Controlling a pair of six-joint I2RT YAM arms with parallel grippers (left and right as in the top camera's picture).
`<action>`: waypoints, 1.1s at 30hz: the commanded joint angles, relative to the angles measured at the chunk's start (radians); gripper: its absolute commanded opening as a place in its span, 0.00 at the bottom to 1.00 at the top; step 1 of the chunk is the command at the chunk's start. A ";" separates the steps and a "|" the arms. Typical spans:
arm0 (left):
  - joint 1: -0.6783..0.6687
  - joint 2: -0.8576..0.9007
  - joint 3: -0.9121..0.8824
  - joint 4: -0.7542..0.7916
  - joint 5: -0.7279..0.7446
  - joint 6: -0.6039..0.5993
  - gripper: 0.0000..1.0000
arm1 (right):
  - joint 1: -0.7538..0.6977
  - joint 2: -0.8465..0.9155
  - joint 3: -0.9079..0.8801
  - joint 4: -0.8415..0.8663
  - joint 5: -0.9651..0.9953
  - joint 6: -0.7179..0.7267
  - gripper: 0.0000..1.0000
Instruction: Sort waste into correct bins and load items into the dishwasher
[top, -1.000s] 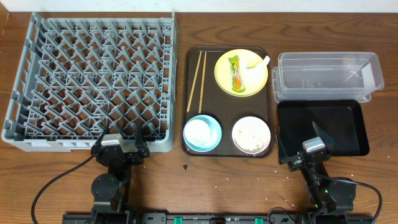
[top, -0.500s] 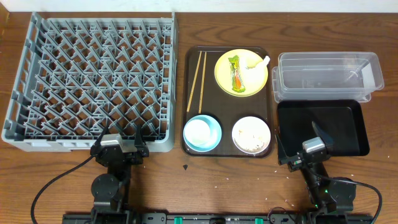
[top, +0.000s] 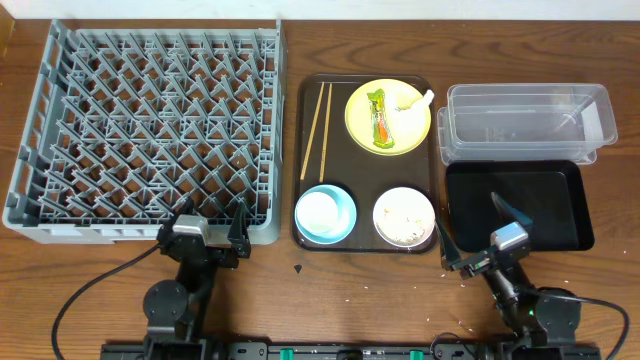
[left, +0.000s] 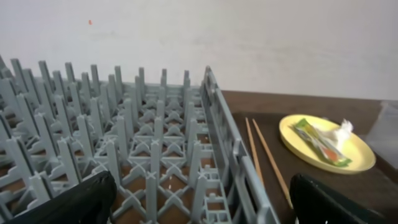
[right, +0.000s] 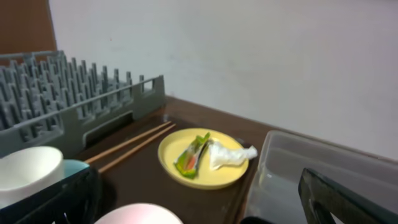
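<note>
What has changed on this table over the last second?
The left gripper shifted slightly to its right along the grey rack's near edge. The right gripper turned a little at the black tray's near corner. Both are open and hold nothing. Nothing else moved.

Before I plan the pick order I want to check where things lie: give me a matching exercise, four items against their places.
Items
1. green-and-orange snack wrapper
2. two thin wooden chopsticks
3. small white cup
4. beige crumbly food scraps

Places
A. inside the light blue bowl
B. straight on the dark brown serving tray
C. in the white bowl
D. on the round pale yellow plate

Pairs: 1-D, 2-B, 3-A, 4-C
</note>
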 joint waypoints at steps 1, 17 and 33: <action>-0.002 0.091 0.174 -0.061 0.038 -0.010 0.90 | -0.014 0.088 0.129 -0.042 -0.006 0.048 0.99; -0.002 0.864 1.044 -0.719 0.117 -0.010 0.90 | -0.013 1.080 1.160 -0.829 -0.035 0.044 0.99; -0.002 0.895 1.064 -0.728 0.150 -0.010 0.90 | 0.171 1.601 1.608 -1.001 0.214 0.130 0.99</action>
